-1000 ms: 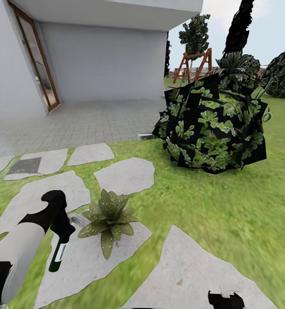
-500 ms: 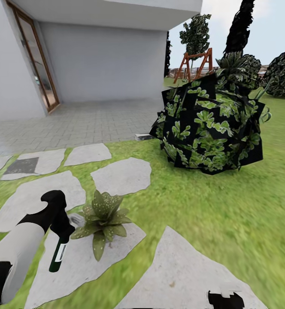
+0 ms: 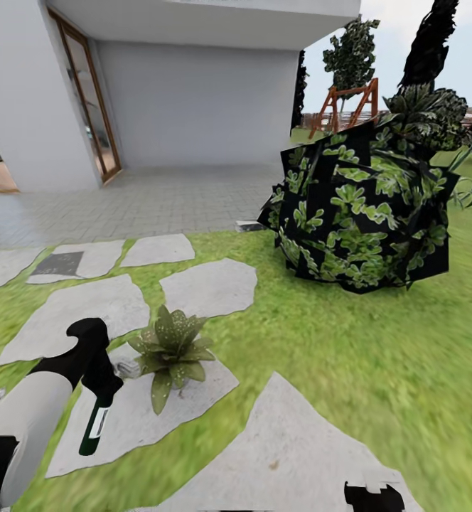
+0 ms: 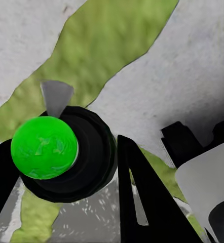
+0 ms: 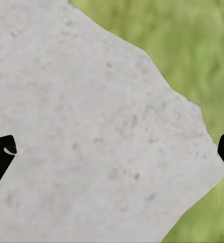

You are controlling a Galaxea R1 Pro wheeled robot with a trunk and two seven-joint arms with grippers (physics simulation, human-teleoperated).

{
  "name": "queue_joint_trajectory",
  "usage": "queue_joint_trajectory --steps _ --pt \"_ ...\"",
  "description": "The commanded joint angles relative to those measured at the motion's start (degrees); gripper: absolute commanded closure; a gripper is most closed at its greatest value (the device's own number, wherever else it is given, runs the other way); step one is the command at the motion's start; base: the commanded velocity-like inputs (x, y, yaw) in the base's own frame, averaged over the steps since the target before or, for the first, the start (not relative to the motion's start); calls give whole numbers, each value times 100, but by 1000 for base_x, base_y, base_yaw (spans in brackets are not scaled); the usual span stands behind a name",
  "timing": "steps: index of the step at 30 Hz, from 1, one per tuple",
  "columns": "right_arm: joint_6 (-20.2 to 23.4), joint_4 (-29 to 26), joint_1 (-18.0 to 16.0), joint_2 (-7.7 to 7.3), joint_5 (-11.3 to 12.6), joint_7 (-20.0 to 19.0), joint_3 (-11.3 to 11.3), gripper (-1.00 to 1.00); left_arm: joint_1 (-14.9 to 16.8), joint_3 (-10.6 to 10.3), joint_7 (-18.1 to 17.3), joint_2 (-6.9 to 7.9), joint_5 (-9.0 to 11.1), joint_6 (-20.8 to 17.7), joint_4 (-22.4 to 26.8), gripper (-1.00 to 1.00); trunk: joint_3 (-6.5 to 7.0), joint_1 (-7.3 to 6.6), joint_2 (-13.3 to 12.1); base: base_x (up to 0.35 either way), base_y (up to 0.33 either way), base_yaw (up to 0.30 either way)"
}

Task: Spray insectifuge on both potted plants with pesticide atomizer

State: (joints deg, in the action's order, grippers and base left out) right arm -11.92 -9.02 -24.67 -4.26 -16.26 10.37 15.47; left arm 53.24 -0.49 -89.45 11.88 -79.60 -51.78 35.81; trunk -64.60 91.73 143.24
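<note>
On a green lawn (image 3: 350, 370) crossed by flat grey stepping stones (image 3: 207, 284), the robot's left tool (image 3: 102, 384) hangs low over one of the stones, pinching the pesticide atomizer (image 3: 94, 427) by its upper end, so that the slim dark bottle with its white label points down and slightly toward the robot. In the left wrist view the bottle (image 4: 66, 152) sits between the two dark fingers (image 4: 142, 197), seen end-on, a bright green ball covering part of its round top. Just beside the held bottle, one potted plant (image 3: 168, 348), a low rosette of pale-speckled olive leaves, stands toward the far edge of a stepping stone. A big dark leafy bush (image 3: 364, 213) rises from the grass well beyond it, with a grey paved terrace (image 3: 136, 203), a white house wall and a wood-framed door (image 3: 90, 107) behind. The right tool (image 5: 112, 152) hangs over a pale stone slab (image 5: 91, 126) edged by grass, its fingertips (image 5: 0, 157) spread wide apart.
</note>
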Motion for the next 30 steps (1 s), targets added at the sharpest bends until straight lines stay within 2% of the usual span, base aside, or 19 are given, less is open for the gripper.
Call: queue_joint_trajectory --steps 1,5,11,15,20,25,30 --pt "-21 9 -3 3 -60 9 44 -100 -1 -4 -55 -6 -48 -60 -26 100 -5 -1 2 77 -263 276" --pt "-21 11 -3 0 -61 10 44 -100 -137 4 -55 -37 -21 -60 -71 100 -5 -1 2 125 -207 212" --pt "-21 14 -3 -27 -61 9 44 -100 -462 54 -55 -63 113 -60 -74 100 -5 -1 2 38 -24 17" --pt "-21 14 -3 -31 -61 9 44 -100 -488 78 -55 -55 236 -60 -73 100 -5 -1 2 1 -1 0" --pt "-21 14 -3 -31 -61 9 44 -100 -494 257 -55 -82 250 -60 -74 100 -5 -1 2 81 0 0" --pt "-21 14 -3 -21 -57 9 44 -100 -561 268 -55 -87 250 -60 -70 100 -5 -1 2 293 -53 0" --pt "-21 14 -3 -8 -59 15 44 -100 -702 268 -55 -89 252 -60 -73 100 -5 -1 2 70 -16 118"
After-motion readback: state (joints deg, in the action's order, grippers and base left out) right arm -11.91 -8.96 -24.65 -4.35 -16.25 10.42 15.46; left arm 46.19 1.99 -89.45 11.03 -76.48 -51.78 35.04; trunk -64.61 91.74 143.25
